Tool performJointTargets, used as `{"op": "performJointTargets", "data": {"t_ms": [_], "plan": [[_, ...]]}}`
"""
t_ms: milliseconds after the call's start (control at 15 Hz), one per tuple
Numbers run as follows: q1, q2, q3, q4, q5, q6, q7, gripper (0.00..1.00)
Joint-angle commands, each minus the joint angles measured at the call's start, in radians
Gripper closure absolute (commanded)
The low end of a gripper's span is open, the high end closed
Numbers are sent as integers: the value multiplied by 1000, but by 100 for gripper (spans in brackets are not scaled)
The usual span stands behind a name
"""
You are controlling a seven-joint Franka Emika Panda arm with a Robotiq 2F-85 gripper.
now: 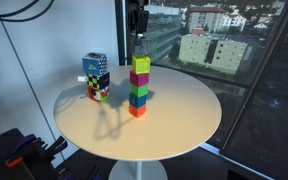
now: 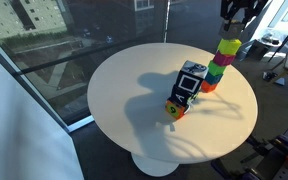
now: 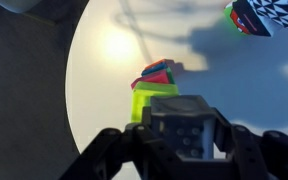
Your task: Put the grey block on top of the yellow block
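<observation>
One hazard: gripper point(image 1: 138, 35) clamps grey block point(image 3: 187, 118); off-centre release onto yellow block point(image 1: 141, 65) could topple the stack point(image 1: 138, 97).

In the wrist view the grey block point(image 3: 184, 112) clamped in the gripper point(image 3: 184, 128) is blurred, the chequered box point(image 3: 276, 14) is cut off at the top-right corner, and the lower stacked blocks point(image 3: 159, 72) are largely hidden beneath the yellow block point(image 3: 152, 98). In both exterior views the gripper is cropped by the top edge.
</observation>
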Motion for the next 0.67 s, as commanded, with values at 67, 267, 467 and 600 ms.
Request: {"op": "performJointTargets", "data": {"t_ms": [67, 267, 467, 600], "plan": [[-9, 11, -4, 37, 17, -29, 3, 68], [-10, 10, -9, 41, 13, -28, 1, 68], [-11, 8, -12, 35, 12, -14, -1, 68], [-12, 9, -12, 31, 12, -9, -3, 68]]}}
